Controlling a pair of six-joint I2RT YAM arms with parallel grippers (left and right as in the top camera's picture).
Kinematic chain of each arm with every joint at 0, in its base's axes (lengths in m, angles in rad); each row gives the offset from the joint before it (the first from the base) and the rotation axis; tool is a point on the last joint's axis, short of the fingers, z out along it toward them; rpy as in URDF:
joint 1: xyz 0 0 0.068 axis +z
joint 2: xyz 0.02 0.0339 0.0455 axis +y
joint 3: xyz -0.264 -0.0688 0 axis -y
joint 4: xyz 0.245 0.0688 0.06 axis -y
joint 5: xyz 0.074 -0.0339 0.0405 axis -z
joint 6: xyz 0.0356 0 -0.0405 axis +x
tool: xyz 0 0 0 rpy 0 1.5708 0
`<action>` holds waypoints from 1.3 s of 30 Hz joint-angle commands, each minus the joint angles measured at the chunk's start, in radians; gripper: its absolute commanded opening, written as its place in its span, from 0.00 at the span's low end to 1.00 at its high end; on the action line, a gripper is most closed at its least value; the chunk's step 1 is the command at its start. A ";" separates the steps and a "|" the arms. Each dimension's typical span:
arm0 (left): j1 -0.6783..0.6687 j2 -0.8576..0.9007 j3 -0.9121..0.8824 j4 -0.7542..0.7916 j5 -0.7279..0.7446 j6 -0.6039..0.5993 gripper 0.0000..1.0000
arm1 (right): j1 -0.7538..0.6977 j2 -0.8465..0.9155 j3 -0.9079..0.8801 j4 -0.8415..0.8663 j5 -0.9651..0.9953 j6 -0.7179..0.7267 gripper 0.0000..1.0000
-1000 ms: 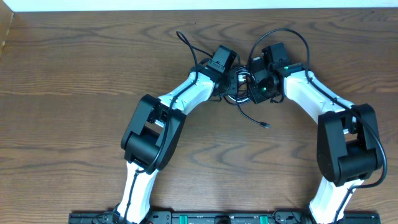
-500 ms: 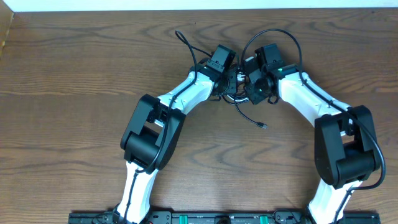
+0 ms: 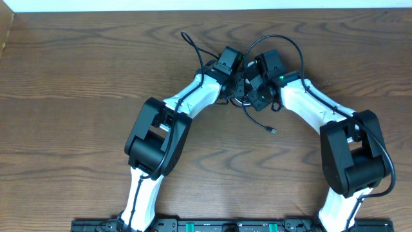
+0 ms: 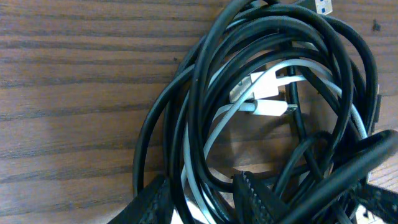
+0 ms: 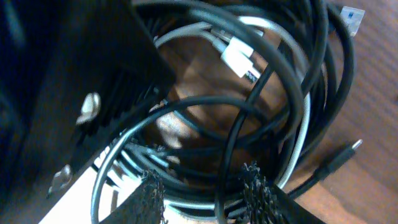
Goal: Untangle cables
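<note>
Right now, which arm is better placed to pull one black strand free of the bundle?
Right, probably. One black strand runs between the open fingers of the right gripper, ready to pinch. The left gripper straddles several black and white strands of the bundle, so it better suits anchoring.

A dark brown wood-grain surface (image 3: 77,84) carries two white-and-black robot arms that lean in and nearly meet near its far middle. Between the left gripper (image 3: 237,78) and the right gripper (image 3: 252,82) lies a tangle of thin black cables (image 3: 239,99). The black wrist housings hide both sets of fingers from above, but both sets are part open with strands between them. One black strand arcs in a wide loop (image 3: 283,39) over the right wrist. Another trails toward the near side and ends in a small plug (image 3: 273,131), lying free on the wood. A third strand (image 3: 193,45) runs off to the far left, past the left wrist.
</note>
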 commanded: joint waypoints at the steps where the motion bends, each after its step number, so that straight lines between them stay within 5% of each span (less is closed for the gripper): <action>1: 0.000 0.037 -0.006 -0.011 -0.007 -0.009 0.37 | -0.005 -0.011 -0.041 0.020 0.026 -0.019 0.40; 7: 0.001 0.037 -0.006 -0.013 -0.007 -0.009 0.37 | -0.011 -0.011 -0.085 0.025 0.026 -0.019 0.35; 12: 0.021 0.037 -0.006 -0.031 -0.006 -0.041 0.36 | -0.040 -0.011 -0.094 0.016 0.025 0.042 0.20; 23: 0.062 0.037 -0.006 -0.058 -0.003 -0.073 0.32 | -0.086 -0.011 -0.094 -0.008 -0.101 0.064 0.22; 29: 0.062 0.037 -0.006 -0.057 -0.003 -0.073 0.32 | -0.088 -0.011 -0.094 -0.003 -0.099 0.084 0.01; 39: 0.062 0.037 -0.006 -0.057 -0.003 -0.073 0.32 | -0.161 -0.084 -0.035 -0.053 -0.414 0.090 0.01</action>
